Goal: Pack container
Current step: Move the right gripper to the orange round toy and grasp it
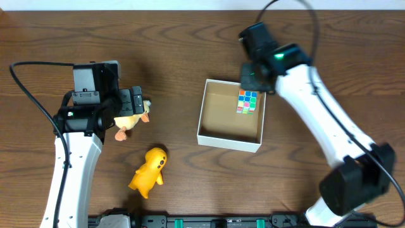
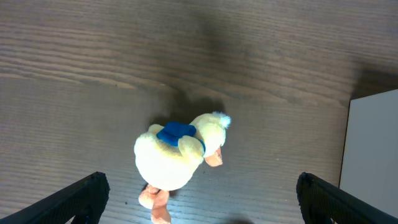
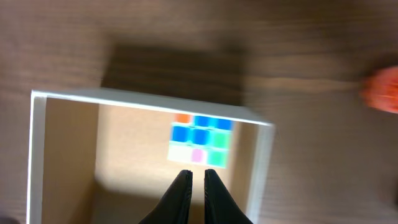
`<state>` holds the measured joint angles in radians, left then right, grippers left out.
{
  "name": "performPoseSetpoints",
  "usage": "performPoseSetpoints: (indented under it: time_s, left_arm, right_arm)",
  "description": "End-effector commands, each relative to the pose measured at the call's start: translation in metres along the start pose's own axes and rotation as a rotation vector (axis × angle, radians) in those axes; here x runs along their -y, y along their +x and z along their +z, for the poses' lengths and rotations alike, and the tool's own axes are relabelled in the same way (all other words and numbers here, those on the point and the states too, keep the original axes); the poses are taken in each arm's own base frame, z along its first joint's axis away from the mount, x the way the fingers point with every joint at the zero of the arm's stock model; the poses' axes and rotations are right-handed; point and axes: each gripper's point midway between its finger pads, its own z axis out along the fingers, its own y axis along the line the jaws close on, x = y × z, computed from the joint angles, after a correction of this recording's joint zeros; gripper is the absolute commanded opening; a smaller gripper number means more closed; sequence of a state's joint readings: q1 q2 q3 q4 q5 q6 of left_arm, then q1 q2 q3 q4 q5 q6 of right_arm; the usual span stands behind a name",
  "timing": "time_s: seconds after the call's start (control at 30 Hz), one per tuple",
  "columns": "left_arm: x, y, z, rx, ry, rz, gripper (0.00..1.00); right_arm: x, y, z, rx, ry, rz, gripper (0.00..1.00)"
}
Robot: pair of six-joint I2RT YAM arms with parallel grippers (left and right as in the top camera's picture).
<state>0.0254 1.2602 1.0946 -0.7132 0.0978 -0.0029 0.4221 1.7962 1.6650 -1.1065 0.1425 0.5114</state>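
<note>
- The container (image 1: pixel 201 120) sits upright and open-topped on the dark wooden table (image 1: pixel 190 44), roughly mid-table. Its walls are thin and white, its inside brown cardboard.
- A multi-coloured puzzle cube (image 3: pixel 200 140) lies inside the container, in the far corner on the right arm's side. It is close to both walls of that corner; contact cannot be confirmed. The rest of the container floor is bare cardboard.
- The right gripper (image 3: pixel 196 178) hangs over the container, near the cube's corner. Its fingers are drawn almost together, with only a thin slit between them and nothing held.
- The left gripper (image 2: pixel 200 186) is well apart from the container, on the left arm's side. Its fingers (image 2: pixel 74 199) are spread wide, one at each lower corner of the left wrist view, and grip nothing.
- A pale yellow duck plush (image 2: pixel 177 158) with a blue band, orange beak and orange feet lies on the table directly below the left gripper, between the spread fingers in that view. No finger contact with it is visible.
- In the left wrist view a white container wall shows at the right edge, clear of the duck plush.
- A brighter yellow toy (image 1: pixel 149 170) lies on the table outside the container, on the same side as the duck plush but nearer the robot's base, and apart from both.
- A blurred orange shape (image 3: pixel 380 88) appears at the right edge of the right wrist view, outside the container; it cannot be identified.
</note>
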Motion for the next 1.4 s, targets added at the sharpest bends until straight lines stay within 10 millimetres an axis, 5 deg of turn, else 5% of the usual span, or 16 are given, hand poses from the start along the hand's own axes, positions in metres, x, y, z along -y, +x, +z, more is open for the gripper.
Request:
performPoseSetpoints:
  time_s: [0.0, 0.33, 0.5, 0.77, 0.93, 1.13, 1.37]
  left_arm:
    - [-0.002, -0.01, -0.007, 0.031, -0.009, 0.004, 0.98]
    - [-0.002, -0.01, -0.007, 0.03, -0.008, 0.004, 0.98]
    - [-0.002, -0.01, -0.007, 0.03, -0.008, 0.004, 0.98]
    - [-0.002, -0.009, -0.007, 0.028, -0.009, 0.004, 0.98]
    - [-0.002, -0.008, -0.007, 0.023, -0.009, 0.004, 0.98]
    - [-0.002, -0.008, -0.007, 0.023, -0.009, 0.004, 0.98]
    - [-0.002, -0.008, -0.007, 0.023, -0.009, 0.004, 0.98]
  right_arm:
    - [0.036, -0.006, 0.003, -0.006, 0.085, 0.093, 0.11]
    - [0.053, 0.051, 0.062, -0.196, 0.127, 0.126, 0.11]
    - [0.055, 0.061, 0.075, -0.207, 0.124, 0.126, 0.12]
    - [0.013, 0.034, 0.081, -0.12, -0.101, 0.015, 0.16]
    - [0.01, 0.026, 0.081, -0.084, -0.115, 0.0, 0.21]
    - [0.036, 0.017, 0.08, -0.045, 0.002, 0.067, 0.29]
    - [0.087, -0.019, 0.048, -0.018, 0.025, 0.211, 0.56]
